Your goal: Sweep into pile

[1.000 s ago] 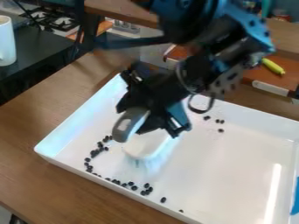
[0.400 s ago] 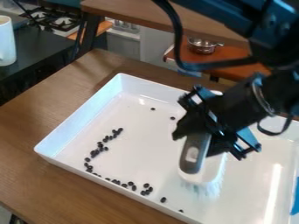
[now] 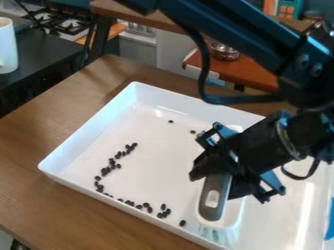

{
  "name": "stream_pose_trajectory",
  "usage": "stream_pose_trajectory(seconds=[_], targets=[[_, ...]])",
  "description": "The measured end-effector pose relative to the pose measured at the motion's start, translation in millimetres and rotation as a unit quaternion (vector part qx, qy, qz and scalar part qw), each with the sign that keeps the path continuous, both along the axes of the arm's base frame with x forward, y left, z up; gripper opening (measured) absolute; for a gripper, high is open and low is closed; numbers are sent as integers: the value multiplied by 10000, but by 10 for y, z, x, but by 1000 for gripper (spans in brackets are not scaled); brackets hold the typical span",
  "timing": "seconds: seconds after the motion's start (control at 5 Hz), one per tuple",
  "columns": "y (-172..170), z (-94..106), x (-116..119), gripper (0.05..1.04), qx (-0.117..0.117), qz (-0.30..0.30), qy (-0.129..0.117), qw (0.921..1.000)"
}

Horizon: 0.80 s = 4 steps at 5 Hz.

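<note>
While the brush (image 3: 212,199) is held clamped in the gripper (image 3: 220,168), seemingly by its handle, right of centre, dark beans (image 3: 106,171) are strewn in a curve at lower left inside the white tray (image 3: 91,132).

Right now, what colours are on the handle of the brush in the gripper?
Grey with a white inset, camera view.

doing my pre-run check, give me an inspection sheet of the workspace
surface: brown wooden table, white tray on it
job's things: brush with grey handle, in the tray; dark beans in a curved trail by the left and near walls, a few apart farther back
clutter: nothing seen in the tray beyond brush and beans
grippers: end effector at the brush handle
cables: black cable looping beside the arm
surroundings: white mug, stove, metal pot
</note>
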<state>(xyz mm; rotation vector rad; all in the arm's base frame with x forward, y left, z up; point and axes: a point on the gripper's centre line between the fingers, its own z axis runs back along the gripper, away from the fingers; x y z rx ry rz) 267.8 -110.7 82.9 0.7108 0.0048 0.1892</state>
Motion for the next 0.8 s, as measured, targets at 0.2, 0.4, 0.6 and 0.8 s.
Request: stream_pose_trajectory(seconds=[0.2,0.4,0.6,0.8], targets=[[90,-108,-63,499,92,-28,62,9999],[216,-153,-82,499,121,39,100,9999],[377,-149,-60,499,106,127,114,9998],[595,-134,-51,498,159,258,165,9994]])
